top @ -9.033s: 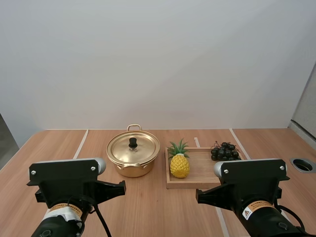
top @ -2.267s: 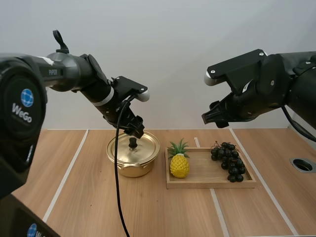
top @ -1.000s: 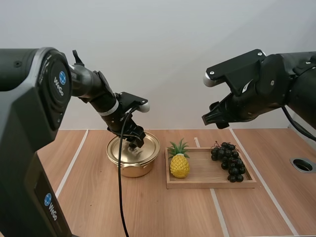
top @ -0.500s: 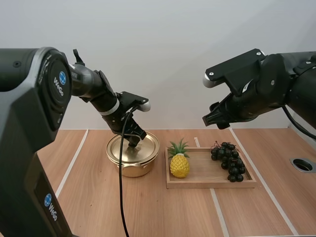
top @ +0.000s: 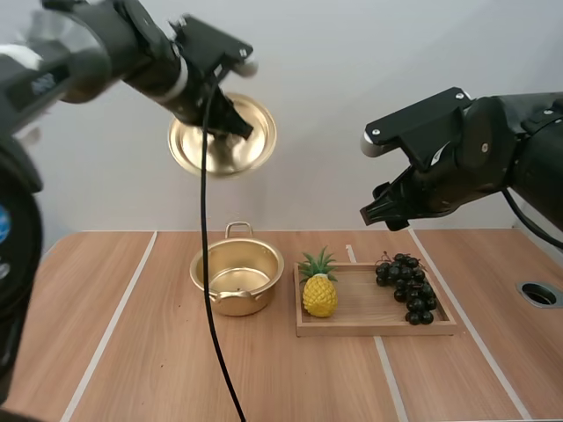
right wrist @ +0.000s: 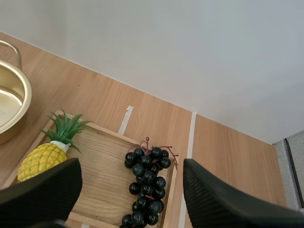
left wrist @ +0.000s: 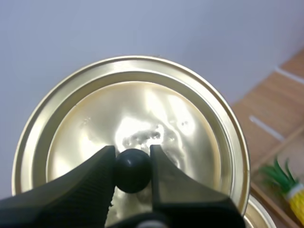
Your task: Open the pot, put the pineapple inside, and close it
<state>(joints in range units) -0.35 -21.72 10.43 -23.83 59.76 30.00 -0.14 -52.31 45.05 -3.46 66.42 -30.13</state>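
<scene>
My left gripper [top: 236, 123] is shut on the black knob [left wrist: 132, 169] of the gold lid [top: 223, 134] and holds it tilted high above the table. The gold pot [top: 237, 280] stands uncovered on the table, and its rim [right wrist: 14, 99] shows in the right wrist view too. A yellow pineapple [top: 319, 291] with green leaves stands at the left end of the wooden tray [top: 361, 308]; I see the pineapple [right wrist: 42, 159] below my right arm. My right gripper [right wrist: 130, 190] hangs open, high over the tray, with nothing between its fingers.
A bunch of dark grapes [top: 405, 286] lies at the right end of the tray, with the grapes [right wrist: 146, 183] under my open right fingers. A round hole [top: 539, 294] is set in the table at the far right.
My left gripper closed on the lid's knob and lifted the lid off the pot, high up and tilted. The pot now stands uncovered. The right arm has moved up and sideways.
</scene>
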